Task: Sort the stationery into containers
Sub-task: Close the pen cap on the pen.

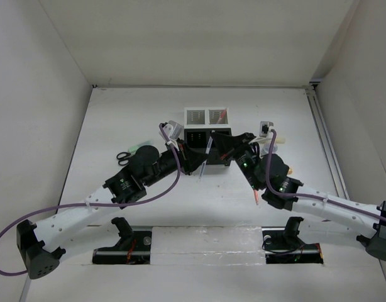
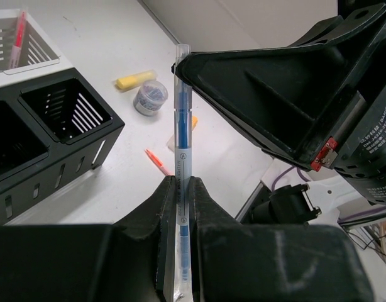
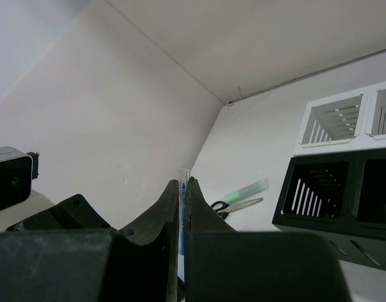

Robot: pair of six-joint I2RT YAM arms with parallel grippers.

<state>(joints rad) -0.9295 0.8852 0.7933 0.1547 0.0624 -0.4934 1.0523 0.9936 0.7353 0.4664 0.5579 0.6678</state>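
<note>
Both the left hand (image 2: 182,184) and right hand (image 3: 182,185) pinch one blue pen (image 2: 181,119) in mid-air, just near of the black bins (image 2: 67,167). Should either pull before the other lets go, the pen may slip and drop onto the bench (image 1: 117,119).

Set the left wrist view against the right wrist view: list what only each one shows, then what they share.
Only the left wrist view: a yellow marker, a round grey piece and a red-orange pen lying loose, plus a red pen standing in a white mesh bin. Only the right wrist view: scissors and a green marker beside the black bins. Both: the blue pen, clamped by left pincer and right pincer, plus the black bins and white mesh bin.
</note>
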